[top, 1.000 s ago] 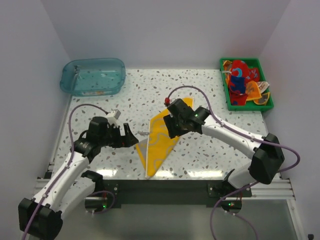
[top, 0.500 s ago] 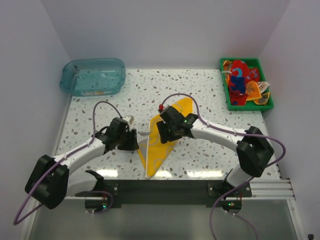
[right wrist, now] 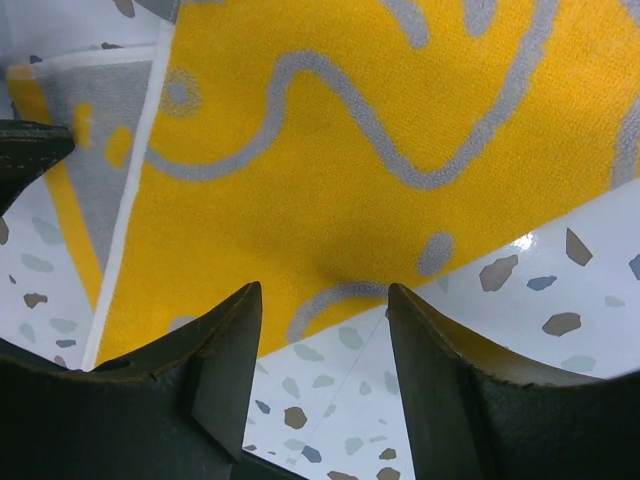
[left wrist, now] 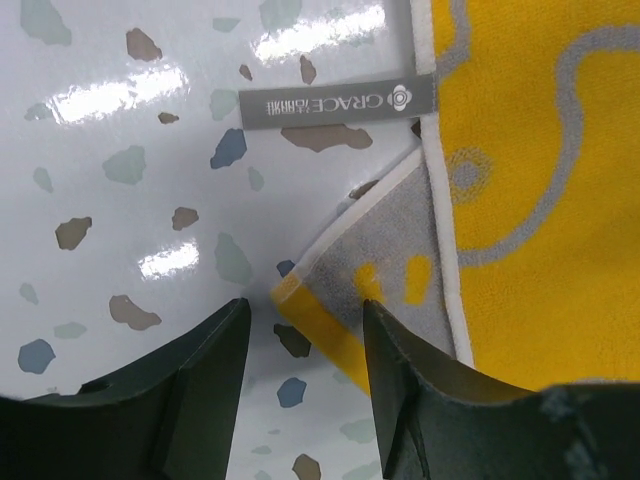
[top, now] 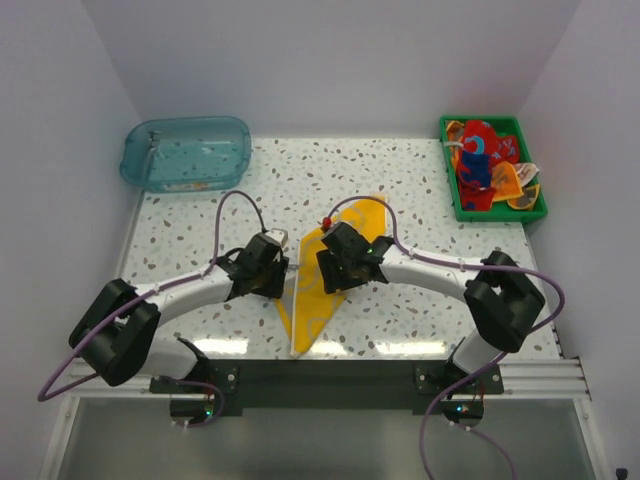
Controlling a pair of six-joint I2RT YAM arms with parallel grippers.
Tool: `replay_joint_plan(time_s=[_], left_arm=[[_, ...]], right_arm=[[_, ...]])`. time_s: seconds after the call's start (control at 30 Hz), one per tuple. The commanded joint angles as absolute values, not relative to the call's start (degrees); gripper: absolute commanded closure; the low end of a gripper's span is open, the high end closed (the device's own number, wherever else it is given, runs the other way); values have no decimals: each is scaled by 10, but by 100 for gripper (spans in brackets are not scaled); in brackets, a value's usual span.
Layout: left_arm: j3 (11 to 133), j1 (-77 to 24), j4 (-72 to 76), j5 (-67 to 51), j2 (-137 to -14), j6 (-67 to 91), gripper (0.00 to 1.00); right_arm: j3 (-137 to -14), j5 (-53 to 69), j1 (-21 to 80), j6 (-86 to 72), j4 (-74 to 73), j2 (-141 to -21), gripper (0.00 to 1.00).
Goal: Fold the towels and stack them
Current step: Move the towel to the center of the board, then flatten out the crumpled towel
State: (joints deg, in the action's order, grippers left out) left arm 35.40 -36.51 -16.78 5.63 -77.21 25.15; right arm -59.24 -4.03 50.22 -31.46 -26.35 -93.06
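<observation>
Both pairs stand half open, gripping nothing: the yellow towel (left wrist: 530, 150) has its folded corner between the left fingers (left wrist: 222, 350) and an edge between the right fingers (right wrist: 232, 335), flat on the bench (left wrist: 120, 200).

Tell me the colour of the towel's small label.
The label is grey, white lettering; left wrist view.

The white table (top: 420, 190), speckled with grey, brown and teal flecks, carries three things. A yellow towel (top: 312, 305) with grey squiggles and white trim lies flat near the middle towards the near edge, folded into a long triangle. Its grey label (left wrist: 335, 102) rests on the tabletop beside the hem. A clear blue tub (top: 186, 152) sits at the far left corner, and a green tray (top: 500, 214) at the far right.
</observation>
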Motion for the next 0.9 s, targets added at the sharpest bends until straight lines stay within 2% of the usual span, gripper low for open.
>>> replay_joint_plan(time_s=[0.0,0.3,0.33,0.43,0.5,0.73,0.87], left_arm=[[374,-373,-133,90,-793,236,45],[367,-388,-116,95,-838,242,48],[365,-391,-118,95,-841,243,53],[358,-398,-123,95,-849,252,60],[352,-406,-132,91,-849,262,60],[328,-450,-161,86,-841,299,49],[325,-463,-175,96,-845,313,48]], right_arm=[[-585,-61,501,-333,-235,-928,42],[-564,-102,500,-350,-211,-948,41],[-562,-112,500,-352,-209,-954,41],[-551,-117,495,-359,-196,-966,41],[-545,-120,490,-364,-186,-971,41],[-538,-120,466,-367,-163,-998,42],[-549,-127,454,-359,-157,-1012,42]])
